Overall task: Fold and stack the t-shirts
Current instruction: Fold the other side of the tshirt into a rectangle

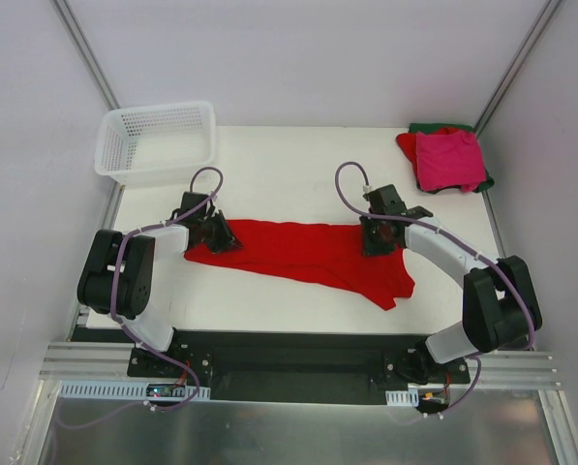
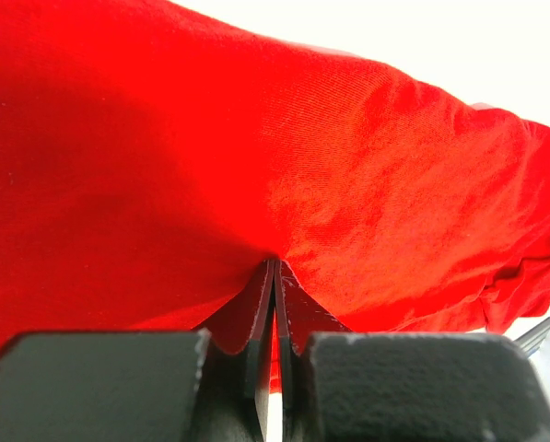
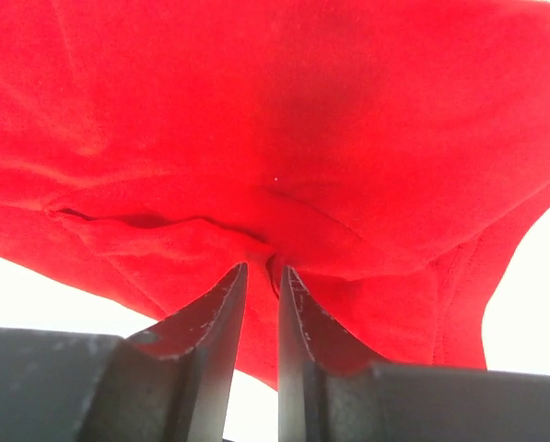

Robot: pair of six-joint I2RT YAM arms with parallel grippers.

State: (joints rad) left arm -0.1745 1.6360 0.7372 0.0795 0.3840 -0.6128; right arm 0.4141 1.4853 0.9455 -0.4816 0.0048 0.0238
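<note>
A bright red t-shirt (image 1: 308,254) lies spread across the middle of the table, running from the left arm to the right arm. My left gripper (image 1: 219,238) is at the shirt's left end, shut on a pinch of the red t-shirt (image 2: 367,184), with its tips (image 2: 275,262) pressed together. My right gripper (image 1: 378,242) is on the shirt's right part. Its jaws (image 3: 263,267) stand a little apart, and a small ridge of the red t-shirt (image 3: 284,120) rises between the tips. At the back right a magenta-pink t-shirt (image 1: 450,160) lies folded on a red one (image 1: 406,145) and a dark green one (image 1: 434,127).
A white mesh basket (image 1: 163,108) stands at the back left corner of the table. Grey walls with metal posts close in the table on three sides. Both arm bases sit on the black rail at the near edge.
</note>
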